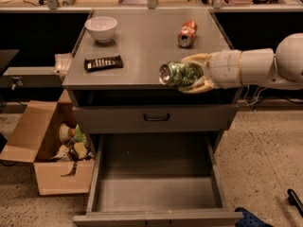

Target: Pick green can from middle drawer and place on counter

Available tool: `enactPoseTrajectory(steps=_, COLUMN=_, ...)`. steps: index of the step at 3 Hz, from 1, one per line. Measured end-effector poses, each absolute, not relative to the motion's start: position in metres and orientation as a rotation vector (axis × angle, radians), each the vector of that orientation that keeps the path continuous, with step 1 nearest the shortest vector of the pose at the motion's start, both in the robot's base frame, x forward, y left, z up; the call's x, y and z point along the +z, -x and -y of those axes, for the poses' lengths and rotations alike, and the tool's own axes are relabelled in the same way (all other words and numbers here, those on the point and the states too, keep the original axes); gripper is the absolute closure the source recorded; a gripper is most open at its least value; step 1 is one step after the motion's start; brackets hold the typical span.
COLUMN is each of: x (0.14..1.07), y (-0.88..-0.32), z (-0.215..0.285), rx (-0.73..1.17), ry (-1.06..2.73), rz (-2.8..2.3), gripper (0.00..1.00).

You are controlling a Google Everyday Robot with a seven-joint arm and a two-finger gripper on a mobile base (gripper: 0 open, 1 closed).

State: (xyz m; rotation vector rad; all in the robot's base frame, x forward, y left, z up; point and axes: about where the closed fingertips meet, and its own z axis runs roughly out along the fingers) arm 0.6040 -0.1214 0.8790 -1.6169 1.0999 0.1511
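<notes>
Green can (pixel 174 73) sits sideways, pinched in the gripper (pixel 185 74) at the front of the counter (pixel 142 46).

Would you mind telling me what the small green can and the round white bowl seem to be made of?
The small green can, gripped sideways by the pale two-finger gripper at the grey counter's front edge, looks like metal: glossy sides, silver end. The round white bowl looks glazed ceramic, possibly plastic: smooth sheen.
</notes>
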Motion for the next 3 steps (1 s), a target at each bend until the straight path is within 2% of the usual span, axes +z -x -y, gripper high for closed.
enactPoseTrajectory(steps=3, x=0.89, y=-0.67, z=0.155, rx=0.223, ry=1.405, rz=-1.372, gripper=1.0)
